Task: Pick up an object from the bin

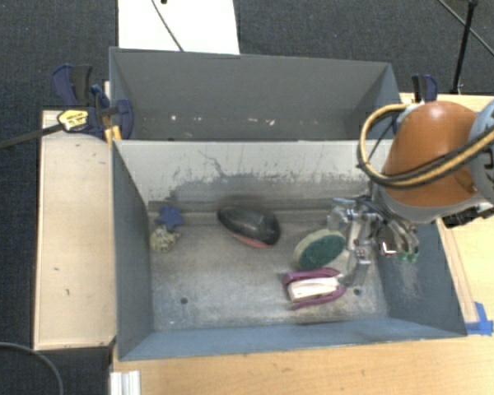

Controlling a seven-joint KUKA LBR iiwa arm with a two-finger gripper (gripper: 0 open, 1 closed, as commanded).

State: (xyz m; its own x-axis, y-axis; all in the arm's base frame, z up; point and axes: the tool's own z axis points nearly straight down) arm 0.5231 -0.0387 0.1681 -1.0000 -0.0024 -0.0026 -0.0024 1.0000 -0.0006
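**Camera view, from above and slightly to one side.**

- **Purple-and-white oblong plastic object** [313, 289]: it lies flat on the bin floor at front right, with its long side roughly along the front wall.
- **Gripper** [360, 285]: I see it low in the bin at this object's right end. It is either just beside the object or touching it, and I cannot tell which. I also cannot tell whether it is released or clenched.
- **Round green disc with a pale rim** [319, 250]: it sits just behind the purple-and-white object, somewhat tilted, immediately left of the gripper's metal body.
- **Dark grey oval object with a pink lower edge** [249, 225]: it lies near the back wall at about mid-width, apart from the disc.
- **Small blue scrap** [170, 217] and **crumpled beige scrap** [160, 239]: they lie close together at back left, well apart from the other things.
- **Grey metal bin** [230, 311]: its floor is scuffed and its walls slope outward.
- **Orange wrist cover** [432, 159]: it hangs above the bin's right wall, where my arm reaches in.
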